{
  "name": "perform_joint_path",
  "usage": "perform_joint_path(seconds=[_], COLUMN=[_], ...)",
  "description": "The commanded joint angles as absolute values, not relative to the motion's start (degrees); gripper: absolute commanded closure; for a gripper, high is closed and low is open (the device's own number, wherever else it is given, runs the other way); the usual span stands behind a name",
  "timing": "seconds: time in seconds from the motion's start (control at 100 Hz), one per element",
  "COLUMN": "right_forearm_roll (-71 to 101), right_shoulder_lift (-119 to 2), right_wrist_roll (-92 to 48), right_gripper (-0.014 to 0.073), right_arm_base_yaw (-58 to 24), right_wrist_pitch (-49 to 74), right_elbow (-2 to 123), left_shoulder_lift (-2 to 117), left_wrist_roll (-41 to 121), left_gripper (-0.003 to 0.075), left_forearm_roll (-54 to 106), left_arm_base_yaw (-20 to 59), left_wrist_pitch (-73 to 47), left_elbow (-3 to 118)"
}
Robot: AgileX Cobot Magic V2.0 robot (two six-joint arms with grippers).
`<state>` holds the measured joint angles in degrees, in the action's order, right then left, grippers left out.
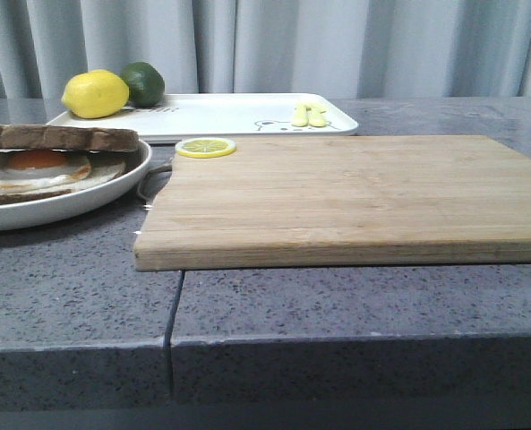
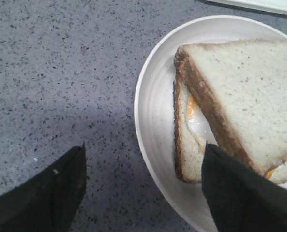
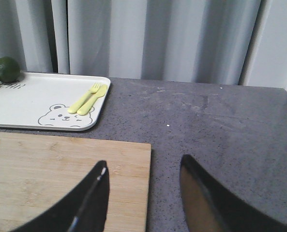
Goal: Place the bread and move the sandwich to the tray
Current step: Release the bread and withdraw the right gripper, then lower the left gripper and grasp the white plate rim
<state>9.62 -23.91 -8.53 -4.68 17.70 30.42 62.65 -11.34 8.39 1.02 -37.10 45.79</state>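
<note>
The sandwich [image 1: 41, 166] sits on its round white plate [image 1: 86, 202] at the table's left: a bottom slice, a fried egg with an orange yolk, and the bread [image 1: 59, 136] lying on top. In the left wrist view the bread [image 2: 249, 96] covers the egg, and the plate's rim [image 2: 150, 121] shows. My left gripper [image 2: 144, 145] is open above the plate's edge, one finger [image 2: 240, 193] over the sandwich's corner, the other over the table. My right gripper [image 3: 143, 162] is open and empty above the cutting board's right edge. The white tray [image 1: 238, 112] lies at the back. Neither gripper shows in the front view.
A wooden cutting board [image 1: 337, 193] fills the middle, with a lemon slice [image 1: 206, 147] at its far left corner. On the tray are a lemon [image 1: 95, 94], a lime [image 1: 143, 83] and a yellow fork and spoon [image 1: 309, 115]. Curtains hang behind the table.
</note>
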Motion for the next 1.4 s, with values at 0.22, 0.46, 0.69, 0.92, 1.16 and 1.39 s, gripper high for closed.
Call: perform_joint_path(seconds=[0.22, 0.46, 0.69, 0.92, 1.16, 1.39], right_forearm_roll=[9.22, 9.22, 9.22, 9.22, 9.22, 9.22], right_shoulder_lift=[-24.1, -24.1, -24.1, -24.1, -24.1, -24.1], right_wrist_roll=[-8.6, -8.6, -8.6, -8.6, -8.6, -8.6], right_gripper=[0.0234, 0.0234, 0.0234, 0.0234, 0.0234, 0.0234], right_arm_base_yaw=[-4.22, -4.22, -4.22, -4.22, -4.22, -4.22], right_wrist_pitch=[13.34, 13.34, 13.34, 13.34, 13.34, 13.34], right_elbow=[31.86, 31.86, 31.86, 31.86, 31.86, 31.86], left_shoulder_lift=[67.22, 70.77, 74.22, 75.79, 76.02, 76.02], left_wrist_roll=[-11.88, -11.88, -11.88, -11.88, -11.88, -11.88], left_gripper=[0.0249, 0.0249, 0.0249, 0.0249, 0.0249, 0.0249], left_forearm_roll=[9.87, 9.87, 9.87, 9.87, 9.87, 9.87], left_arm_base_yaw=[1.27, 1.27, 1.27, 1.27, 1.27, 1.27], left_wrist_pitch=[-29.97, -28.44, -27.83, -27.83, -27.83, -27.83], left_elbow=[47.6, 47.6, 47.6, 47.6, 47.6, 47.6])
